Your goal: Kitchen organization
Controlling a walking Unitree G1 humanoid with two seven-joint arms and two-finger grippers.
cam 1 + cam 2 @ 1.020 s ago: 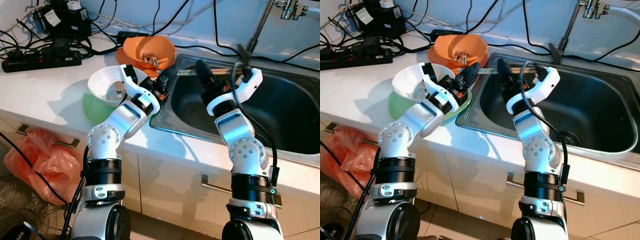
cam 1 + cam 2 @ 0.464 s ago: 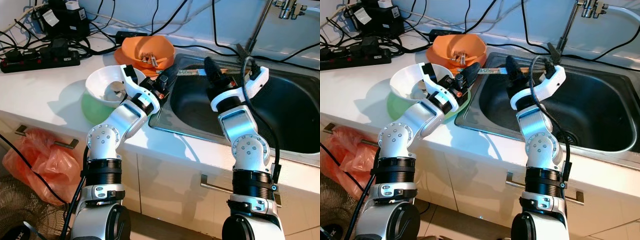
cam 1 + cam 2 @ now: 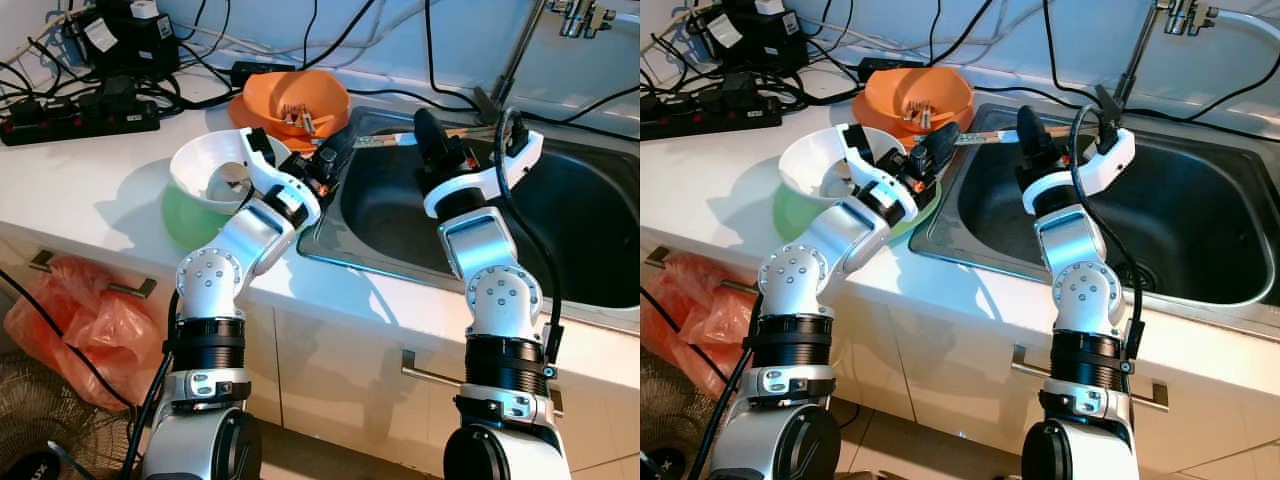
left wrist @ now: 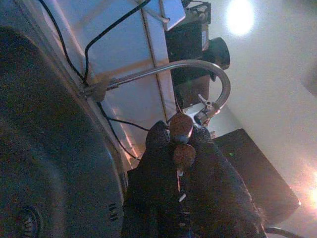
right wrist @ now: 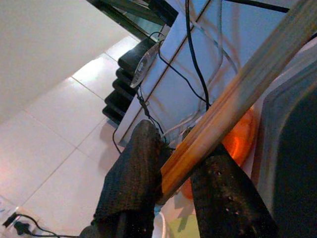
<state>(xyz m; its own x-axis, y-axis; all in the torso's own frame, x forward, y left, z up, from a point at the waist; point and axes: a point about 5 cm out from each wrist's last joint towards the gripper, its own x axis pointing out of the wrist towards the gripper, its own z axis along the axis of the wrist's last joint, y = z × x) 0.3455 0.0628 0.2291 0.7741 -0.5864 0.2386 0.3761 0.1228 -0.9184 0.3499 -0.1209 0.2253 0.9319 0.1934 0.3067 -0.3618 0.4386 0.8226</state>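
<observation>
The left end effector point(image 3: 334, 160) sits at the sink's point(image 3: 590, 225) left rim, its fingers closed on a pair of brown-tipped chopsticks point(image 4: 181, 141); in the left wrist view only the two rounded ends protrude between the black fingers. The right end effector point(image 3: 1026, 128) is over the sink's back-left corner, clamped around a long wooden stick point(image 5: 233, 106) that runs along the sink's back rim.

At 12 o'clock from the left end effector stands an orange bowl point(image 3: 300, 95) holding small utensils, too small to identify. At 9 o'clock, a white bowl point(image 3: 205, 170) rests on a green plate point(image 3: 185, 215), partly covered by the left forearm.

Power strips and cables point(image 3: 80, 110) crowd the worktop's point(image 3: 90, 190) back-left corner. The tap point(image 3: 520, 50) rises behind the right wrist, its spout cut off at the frame's top. The basin interior offers open room.
</observation>
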